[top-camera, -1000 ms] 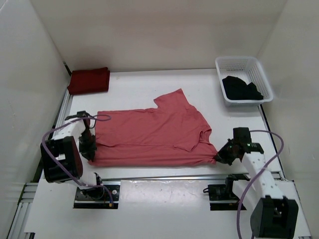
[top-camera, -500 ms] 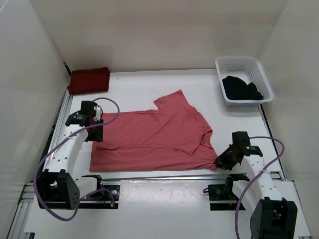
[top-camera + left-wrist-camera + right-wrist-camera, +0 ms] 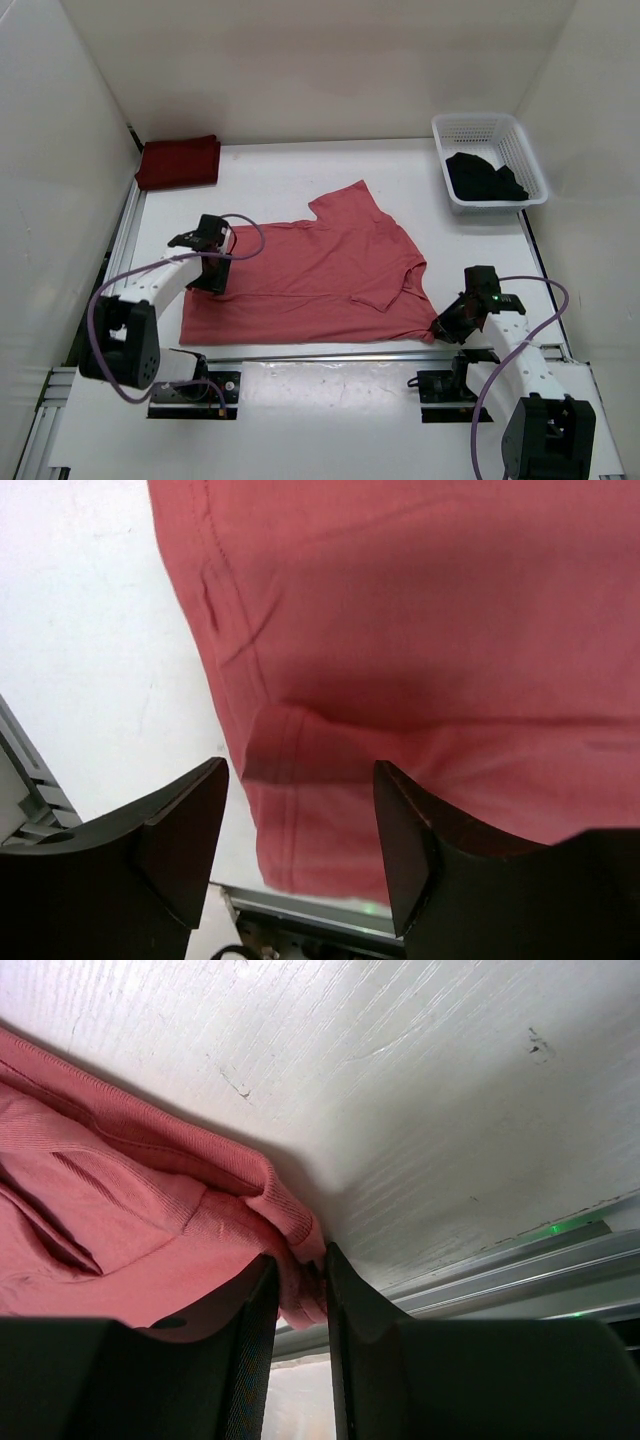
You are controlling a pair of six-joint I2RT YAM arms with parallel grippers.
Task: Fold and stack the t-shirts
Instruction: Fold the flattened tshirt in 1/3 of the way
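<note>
A salmon pink t-shirt (image 3: pixel 320 275) lies spread flat across the middle of the table. My left gripper (image 3: pixel 210 280) hovers open over its left edge, and the hem (image 3: pixel 290 810) shows between the wide-apart fingers with nothing held (image 3: pixel 300 770). My right gripper (image 3: pixel 443 325) sits at the shirt's near right corner, its jaws slightly open around a bunched fold of the cloth (image 3: pixel 298 1260). A dark maroon t-shirt (image 3: pixel 178 162) lies folded at the far left corner. A black t-shirt (image 3: pixel 485 178) is crumpled in the basket.
The white mesh basket (image 3: pixel 478 118) stands at the far right. A metal rail (image 3: pixel 330 355) runs along the table's near edge, just below the shirt (image 3: pixel 500 1270). White walls close in the left, back and right sides.
My left gripper let go of the shirt's near left corner, opened, and moved up and rightward over the left edge. The right gripper barely moved and its jaws widened slightly.
</note>
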